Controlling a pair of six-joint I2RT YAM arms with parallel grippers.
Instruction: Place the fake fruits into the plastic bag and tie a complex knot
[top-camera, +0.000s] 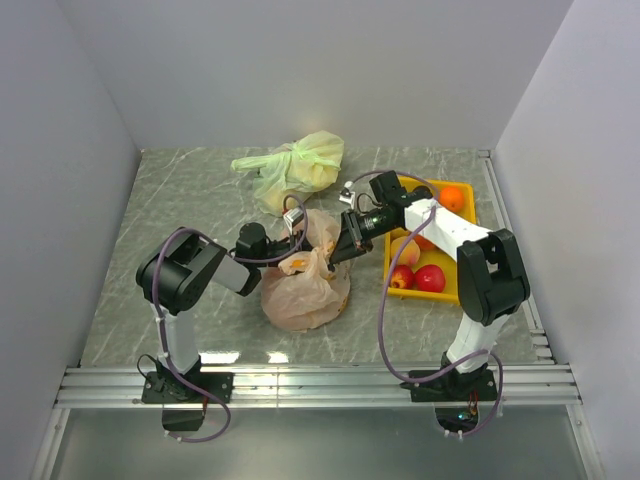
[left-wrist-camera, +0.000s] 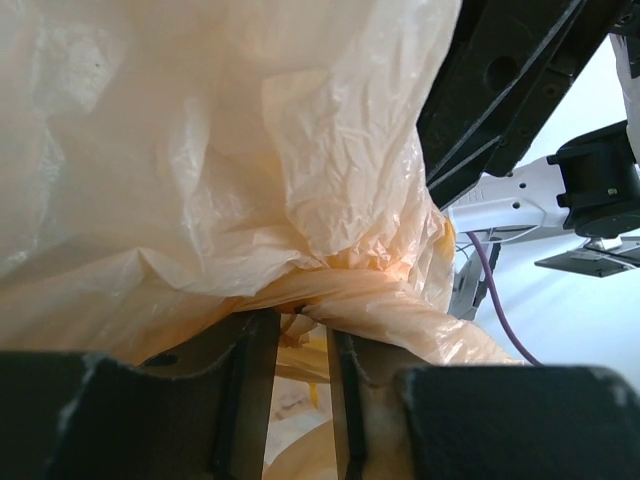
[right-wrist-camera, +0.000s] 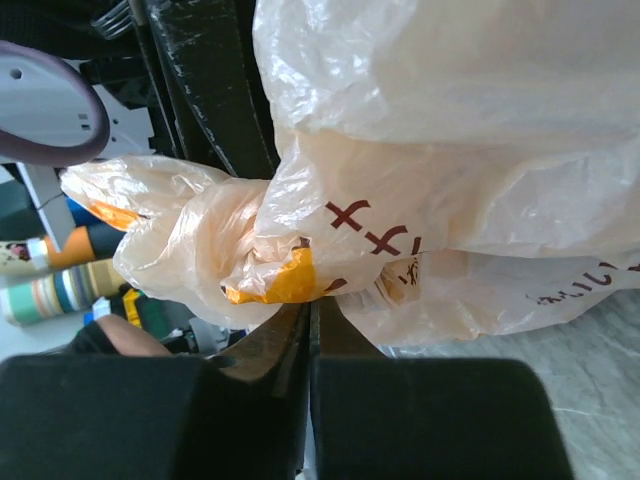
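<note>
Currently the plastic bag (top-camera: 305, 290) sits slumped on the table (top-camera: 180, 200), between the two arms and just left of the yellow tray (top-camera: 425, 296). An orange patch shows on its film near the top, part of the bag's print. Several fake fruits (top-camera: 430, 278) lie in the tray, but loading this bag looks finished, as both arms are at the bag's neck.

Left gripper (left-wrist-camera: 300, 330): jaws narrow, with a twisted strip of the film drawn across and into the gap at the tips. I read that as a pinch on the bag.

Right gripper (right-wrist-camera: 307, 315): jaws almost together, only a slit between them, and the tips meet the film right under a bunched, knot-like wad (right-wrist-camera: 200, 240). It looks like a pinch on a thin fold.

Handling notes, as judgement:
- The film is thin, crinkly and limp. It holds no shape of its own and follows whatever pulls it.
- It is light when empty; any fruit inside would weigh down the bottom and drag on a lifted neck.
- The surface is slick, so a single layer may slip out of a pinch or tear.
- Best hold: the gathered, twisted handle strips, where many layers stack up.

A pale yellow-green knotted bag (top-camera: 298, 165) lies further back, untouched.
</note>
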